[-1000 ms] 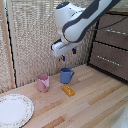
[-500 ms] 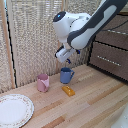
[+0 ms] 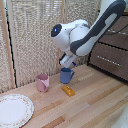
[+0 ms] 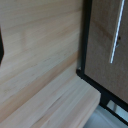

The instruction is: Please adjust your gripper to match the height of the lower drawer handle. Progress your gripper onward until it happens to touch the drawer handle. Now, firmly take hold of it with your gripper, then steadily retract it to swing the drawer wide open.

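In the exterior view my gripper [image 3: 67, 61], a small white block at the tip of the bulky white and grey arm, hangs just above a blue mug [image 3: 66, 75]. It is well to the left of the dark brown drawer stack, and its fingers are too small to read. The lower drawer [image 3: 111, 61] carries a slim silver handle [image 3: 107, 59]; the upper drawer's handle [image 3: 118, 32] sits above it. In the wrist view a dark brown drawer front [image 4: 102, 47] with a silver bar handle [image 4: 116, 35] is seen some way off, beyond bare wooden tabletop [image 4: 45, 75].
A pink mug [image 3: 43, 82], a small orange block [image 3: 68, 90] and a patterned white plate [image 3: 14, 110] lie on the wooden table [image 3: 95, 105]. A woven screen [image 3: 35, 35] stands behind. The dresser's black frame [image 4: 83, 45] edges the drawer.
The arm has swung toward the exterior view's right and lower. The gripper has come down from a little higher up to just above the blue mug.
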Controlling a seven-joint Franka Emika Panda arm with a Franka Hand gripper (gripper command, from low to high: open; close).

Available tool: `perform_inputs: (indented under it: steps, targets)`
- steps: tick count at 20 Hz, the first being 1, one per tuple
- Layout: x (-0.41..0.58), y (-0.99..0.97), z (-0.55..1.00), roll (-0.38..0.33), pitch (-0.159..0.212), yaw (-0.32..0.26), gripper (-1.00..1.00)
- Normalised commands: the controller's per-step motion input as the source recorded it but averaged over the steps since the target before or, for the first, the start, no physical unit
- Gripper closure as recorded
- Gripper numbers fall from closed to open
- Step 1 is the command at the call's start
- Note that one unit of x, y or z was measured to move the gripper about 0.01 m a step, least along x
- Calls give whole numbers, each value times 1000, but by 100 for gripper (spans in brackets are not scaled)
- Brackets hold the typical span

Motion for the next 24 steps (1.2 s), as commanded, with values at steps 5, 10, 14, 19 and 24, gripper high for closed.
perform_inputs:
  steps: [5,10,14,19,24]
  targets:
    - [-37,-206,-200,-361,-13,172,-100]
    - [-40,-363,-334,-309,0,156,-100]
    - [-131,-476,-336,-251,-27,142,-100]
    - [-125,-522,-122,-181,-42,163,-100]
    - [-125,-624,0,-125,-51,148,-100]
